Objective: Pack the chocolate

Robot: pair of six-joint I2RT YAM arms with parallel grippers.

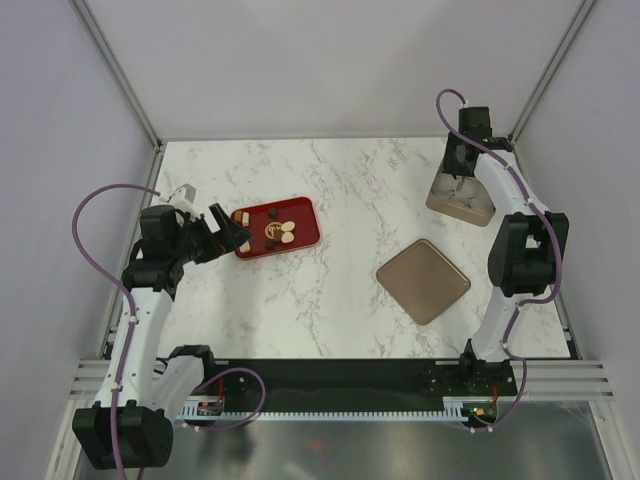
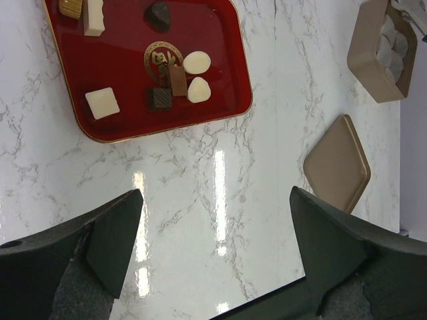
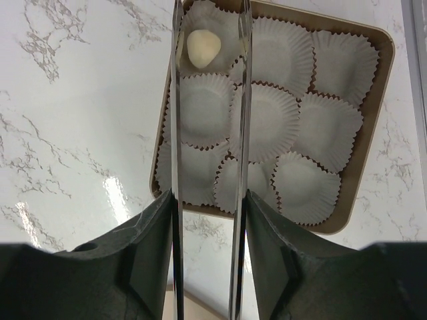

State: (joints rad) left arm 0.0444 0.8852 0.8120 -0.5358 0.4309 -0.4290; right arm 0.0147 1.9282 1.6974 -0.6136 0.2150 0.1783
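**One white piece in the box, the others on the red tray**

The right fingers (image 3: 177, 100) are held over a tan box (image 3: 377, 120) at the far right of the counter (image 1: 350, 180). They are set only a little apart, and nothing is gripped by them. The box is lined with white paper cups (image 3: 267, 120). One round cream-white piece (image 3: 203, 47) is seen lying in a corner cup, right between the two clear finger tips. A small gap is seen on each side of it, so it is not touched.

The other chocolate pieces (image 2: 197, 63) are found on a red tray (image 2: 220, 100) at the left side of the counter. Two round white ones are laid side by side near the gold mark in the middle of the tray. A brown bar and a dark square are placed just beside them. A white square is set nearer one edge, and a dark piece nearer another. Two more are partly cut off by the edge of the left wrist view.

The left fingers (image 2: 113, 233) are spread wide, and nothing is held in them. They are held above the bare counter, just beside the left end of the tray.

A flat brown lid (image 1: 423, 281) is laid on the counter between the tray and the box, apart from both.
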